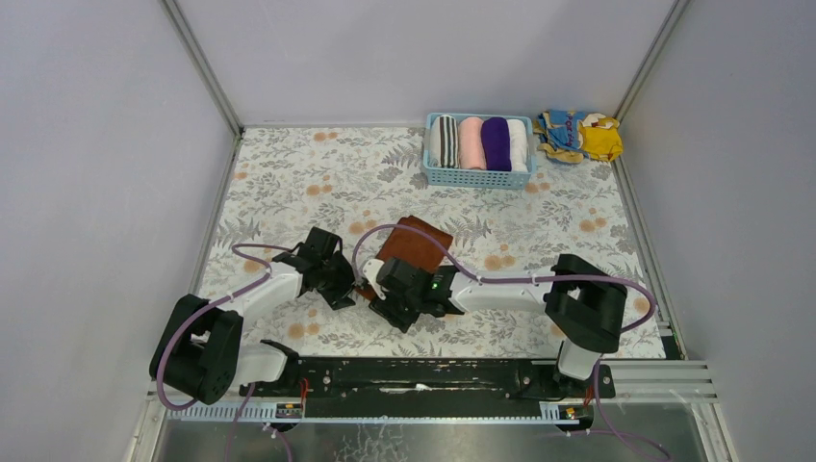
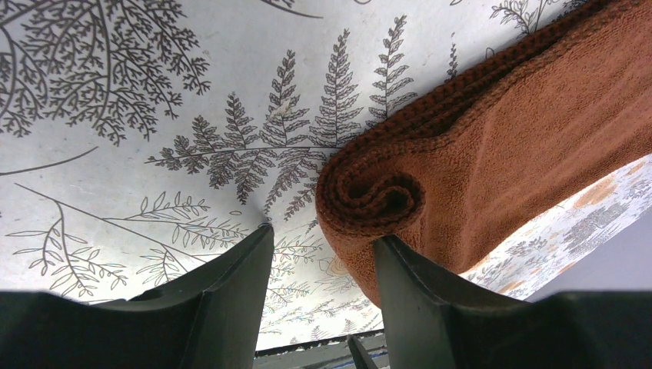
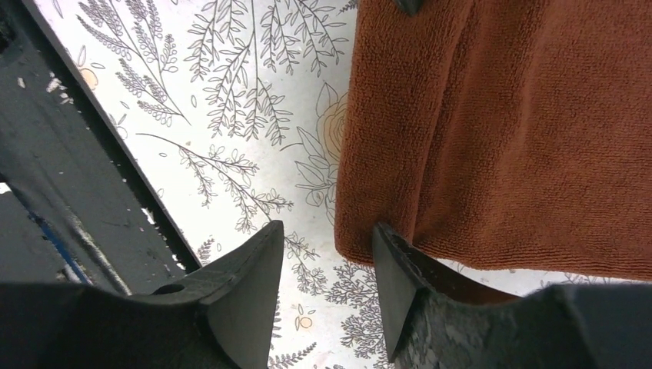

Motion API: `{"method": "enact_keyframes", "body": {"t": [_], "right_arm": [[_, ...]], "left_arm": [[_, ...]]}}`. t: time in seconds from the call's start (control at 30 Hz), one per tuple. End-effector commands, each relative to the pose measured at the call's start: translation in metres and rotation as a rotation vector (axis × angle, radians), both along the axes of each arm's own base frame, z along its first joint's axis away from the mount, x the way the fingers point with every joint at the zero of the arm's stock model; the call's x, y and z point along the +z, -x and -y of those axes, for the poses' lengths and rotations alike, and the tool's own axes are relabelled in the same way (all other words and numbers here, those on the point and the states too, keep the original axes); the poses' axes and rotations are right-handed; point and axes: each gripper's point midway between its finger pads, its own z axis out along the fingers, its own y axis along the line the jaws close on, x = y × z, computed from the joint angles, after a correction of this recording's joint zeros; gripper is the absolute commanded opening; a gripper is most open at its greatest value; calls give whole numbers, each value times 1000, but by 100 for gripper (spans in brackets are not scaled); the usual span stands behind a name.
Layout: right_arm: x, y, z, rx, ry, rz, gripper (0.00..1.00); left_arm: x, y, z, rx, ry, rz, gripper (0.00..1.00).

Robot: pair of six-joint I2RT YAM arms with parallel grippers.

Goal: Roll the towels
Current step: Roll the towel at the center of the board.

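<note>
Left wrist: left fingers (image 2: pixel 223 304) and right fingers (image 3: pixel 246 304) spread, unladen (each beside the part-rolled rust-brown towel (image 2: pixel 523 138))

Table surface (image 1: pixel 289 173): white covering, grey fern print, scattered orange blossoms; lies beneath and ahead of left gripper (image 2: pixel 323 242) and right gripper (image 3: pixel 327 231). Walls: plain pale grey panels. Rear wall (image 1: pixel 414 58) far ahead of both grippers; left wall (image 1: pixel 87 173) outboard of left gripper, right wall (image 1: pixel 741 192) outboard of right gripper. Aluminium corner posts (image 1: pixel 202 67) at both rear corners. Black mounting rail (image 1: pixel 433 371) behind grippers, along near table edge. Lighting: even, diffuse; shadows soft.
</note>
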Motion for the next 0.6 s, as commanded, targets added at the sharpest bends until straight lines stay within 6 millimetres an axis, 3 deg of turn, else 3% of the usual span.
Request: {"method": "enact_keyframes", "body": {"t": [0.0, 0.17, 0.4, 0.57], "right_arm": [[18, -10, -7, 29, -3, 117, 53], [19, -9, -13, 48, 4, 171, 52], [38, -6, -19, 65, -43, 243, 52], [31, -8, -18, 67, -16, 259, 52]], "left_arm": [[-24, 12, -22, 5, -119, -46, 51], [-23, 12, -23, 5, -124, -46, 51], [-22, 12, -22, 6, -119, -42, 51], [-22, 12, -22, 5, -117, -41, 51]]}}
